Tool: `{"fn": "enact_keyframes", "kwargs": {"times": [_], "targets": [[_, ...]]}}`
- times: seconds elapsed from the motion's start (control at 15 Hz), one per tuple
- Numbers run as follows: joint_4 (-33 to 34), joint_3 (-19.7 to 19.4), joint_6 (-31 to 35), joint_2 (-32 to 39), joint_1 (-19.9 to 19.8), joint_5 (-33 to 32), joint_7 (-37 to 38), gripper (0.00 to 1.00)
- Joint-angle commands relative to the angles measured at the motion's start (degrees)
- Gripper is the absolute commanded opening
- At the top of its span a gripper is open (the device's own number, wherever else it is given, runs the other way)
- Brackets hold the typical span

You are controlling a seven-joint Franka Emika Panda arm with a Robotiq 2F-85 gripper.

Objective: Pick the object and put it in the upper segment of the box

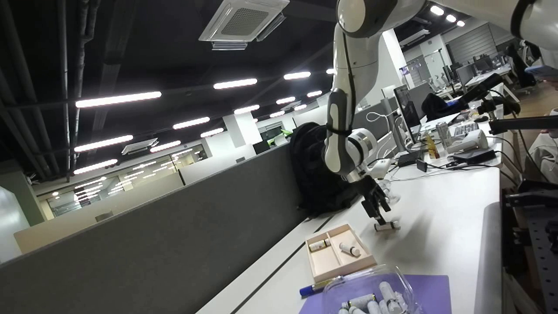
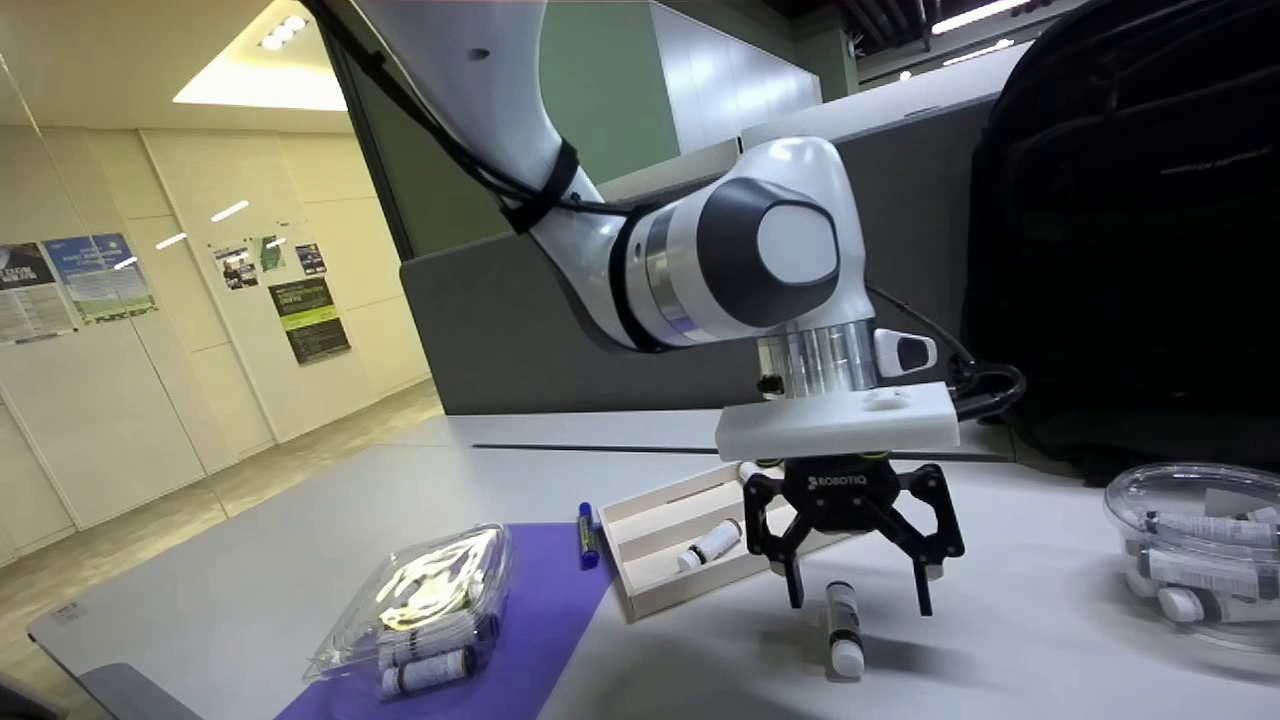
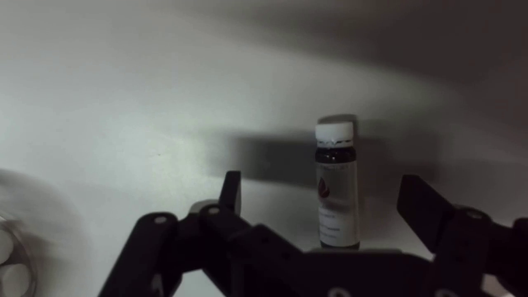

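Plainly, the hand [image 2: 861,598] is spread wide above a vial [image 2: 843,630] laid flat on the tabletop [image 2: 1020,620], its white cap turned toward the near side in an exterior view. Only by the wrist view is the red drop on its label disclosed, and tabletop is seen between the vial and each finger [image 3: 425,218]. In an exterior view, both compartments of the box [image 1: 327,261] are shown, a second vial [image 1: 319,245] held in the left and a third vial [image 1: 349,249] in the right; the gap between the fingers cannot be judged there. In an exterior view, a round tub [image 2: 1165,490] of further vials [image 2: 1205,572] is cut off at right, and part of the box is hidden behind the hand.
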Motion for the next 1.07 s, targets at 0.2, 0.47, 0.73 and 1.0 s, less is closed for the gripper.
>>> {"fn": "enact_keyframes", "kwargs": {"times": [0.2,0.47,0.73,1.0], "targets": [[3.6,1.4,-2.7,2.5,-1.2,-1.9,1.6,0.45],[4.1,1.7,-3.3,2.9,-1.3,-2.0,1.5,0.17],[4.4,1.9,-4.2,3.0,-1.5,-1.8,1.2,0.07],[3.2,3.3,-4.2,0.9,-1.9,-1.1,0.1,0.07]]}}
